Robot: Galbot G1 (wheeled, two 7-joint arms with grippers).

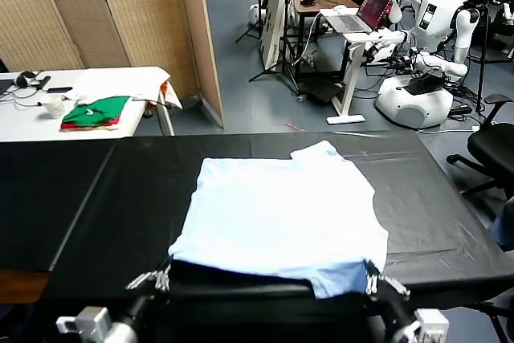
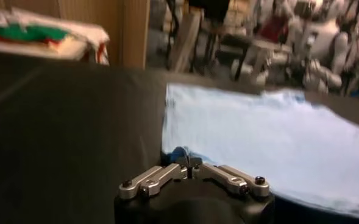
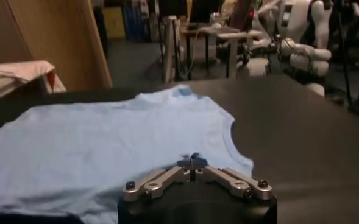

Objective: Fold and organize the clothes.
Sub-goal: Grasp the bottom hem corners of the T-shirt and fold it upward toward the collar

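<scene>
while both grippers sit at the near edge:
t-shirt (image 1: 281, 214): flat, mid black table (image 1: 72, 198)
left gripper (image 1: 165, 276): closed, pinching near-left hem
right gripper (image 1: 371, 279): closed, pinching near-right hem

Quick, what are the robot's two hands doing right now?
Left hand: shut, pinching the near left edge of the light-blue T-shirt.
Right hand: shut, pinching the T-shirt's near right corner.

A black table (image 1: 450, 198) stands on a grey-blue floor (image 1: 241, 78), with woven screens (image 1: 120, 14) and a white side table (image 1: 120, 82) behind.
</scene>
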